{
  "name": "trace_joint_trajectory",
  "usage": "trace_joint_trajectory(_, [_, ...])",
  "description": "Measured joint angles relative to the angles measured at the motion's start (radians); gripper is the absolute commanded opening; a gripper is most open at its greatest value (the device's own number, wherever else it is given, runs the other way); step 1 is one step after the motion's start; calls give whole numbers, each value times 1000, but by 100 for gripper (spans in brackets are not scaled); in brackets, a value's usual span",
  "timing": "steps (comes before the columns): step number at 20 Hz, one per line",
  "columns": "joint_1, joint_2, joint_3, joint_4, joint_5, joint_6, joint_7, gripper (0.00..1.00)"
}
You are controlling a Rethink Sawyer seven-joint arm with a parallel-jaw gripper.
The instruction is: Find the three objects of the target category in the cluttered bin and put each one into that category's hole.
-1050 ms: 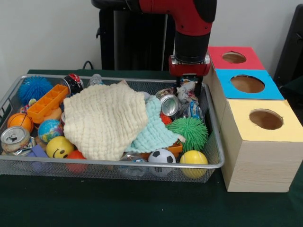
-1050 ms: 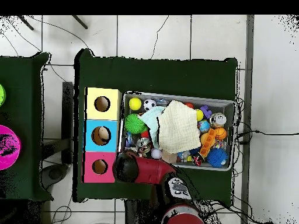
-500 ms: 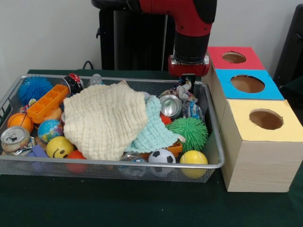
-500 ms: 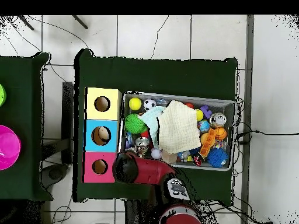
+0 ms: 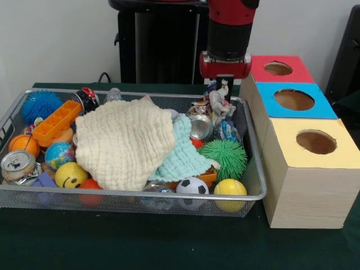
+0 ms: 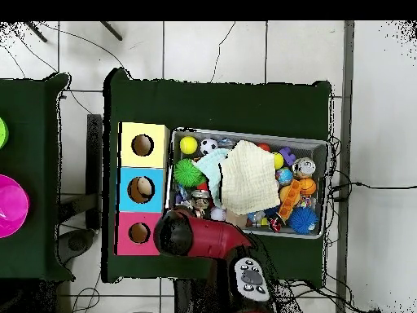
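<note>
The gripper is closed on what looks like a crumpled wrapper, lifted just above the wire bin's far right corner, beside the red box.

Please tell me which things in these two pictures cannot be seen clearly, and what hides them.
- What lies under the cream cloth and the light blue cloth: covered in both views.
- The gripper: the arm covers it in the overhead view; in the front view, the crumpled item below it hides its tips.
- The box holes: the box tops hide part of their insides.
</note>
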Motion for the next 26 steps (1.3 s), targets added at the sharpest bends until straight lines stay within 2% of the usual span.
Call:
trace_joint_trajectory(2, [1,-84,-4,0,4,85,0,0])
trace_joint_trajectory(8, [-3,-204,-5,-1,27,200,0,0])
trace_joint_trajectory(13, [-22,-267,5,-3,70,210,0,0])
trace_joint_trajectory(20, [-38,-260,38,-19,114,161,0,0])
trace_joint_trajectory(26, [-19,-182,69,-68,144,26,0,0])
